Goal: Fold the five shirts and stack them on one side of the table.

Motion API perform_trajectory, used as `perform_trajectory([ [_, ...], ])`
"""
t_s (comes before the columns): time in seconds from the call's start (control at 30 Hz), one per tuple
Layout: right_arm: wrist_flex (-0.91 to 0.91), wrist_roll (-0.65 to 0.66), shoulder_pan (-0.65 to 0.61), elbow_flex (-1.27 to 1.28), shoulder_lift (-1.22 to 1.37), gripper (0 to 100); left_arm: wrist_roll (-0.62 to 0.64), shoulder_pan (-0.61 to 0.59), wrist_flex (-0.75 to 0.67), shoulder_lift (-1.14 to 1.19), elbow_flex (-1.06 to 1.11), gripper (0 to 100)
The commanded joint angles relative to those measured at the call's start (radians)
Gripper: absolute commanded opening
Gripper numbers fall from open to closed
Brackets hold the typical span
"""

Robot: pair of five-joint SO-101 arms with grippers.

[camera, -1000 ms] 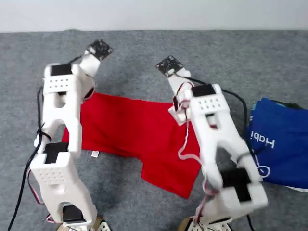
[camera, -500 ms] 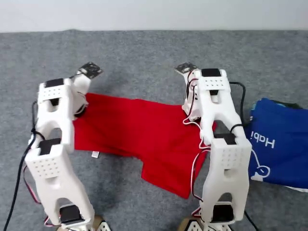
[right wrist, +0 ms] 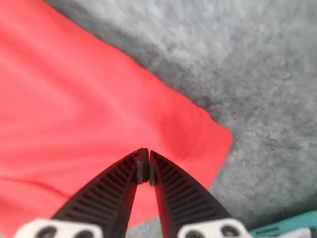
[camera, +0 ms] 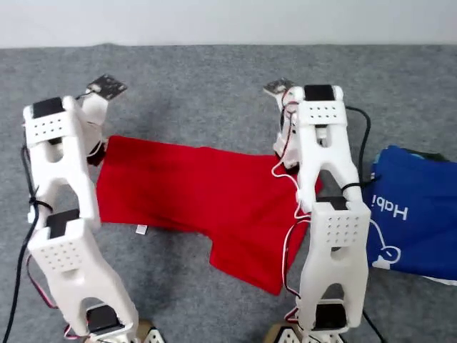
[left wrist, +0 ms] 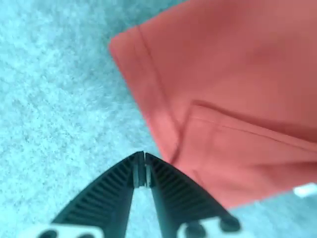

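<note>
A red shirt (camera: 200, 196) lies spread flat on the grey carpeted table (camera: 214, 86), with one part reaching toward the front. My left arm (camera: 61, 150) stands over the shirt's far left corner. My left gripper (left wrist: 143, 157) is shut, its tips right at the hem of the red shirt (left wrist: 233, 99) beside a folded-in sleeve. My right arm (camera: 321, 143) stands over the far right corner. My right gripper (right wrist: 144, 168) is shut, its tips down on the red shirt (right wrist: 74, 109) a little in from the corner. A folded blue shirt (camera: 414, 211) lies at the right edge.
A small white label (camera: 141, 229) pokes out from the red shirt's front edge. Bare carpet runs along the back of the table and at the front left. A white wall (camera: 228, 21) bounds the far side.
Both arms have swung outward and lowered to the shirt's far corners. The shirt's left edge has stayed in place, with the cloth spread as before.
</note>
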Motion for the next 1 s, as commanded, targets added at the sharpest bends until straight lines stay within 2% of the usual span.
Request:
perform_trajectory([
  [0.0, 0.059, -0.006, -0.042, -0.164, -0.027, 1.0, -0.012, 0.069, 0.092, -0.118, -0.035, 1],
  [0.23, 0.056, -0.005, -0.071, -0.147, -0.202, 1.0, -0.006, 0.203, 0.133, -0.097, 0.056, 1],
  [0.33, 0.056, -0.005, -0.062, -0.077, -0.298, 1.0, -0.006, 0.219, 0.135, -0.037, 0.110, 1],
  [0.63, 0.056, -0.005, -0.008, 0.115, -0.518, 1.0, 0.023, 0.104, 0.190, 0.089, 0.159, 1],
  [0.8, 0.056, -0.006, 0.012, 0.123, -0.561, 1.0, 0.002, 0.035, 0.190, -0.055, 0.278, 1],
  [0.97, 0.056, -0.006, 0.008, 0.123, -0.588, 1.0, -0.057, 0.041, 0.186, -0.269, 0.440, 1],
])
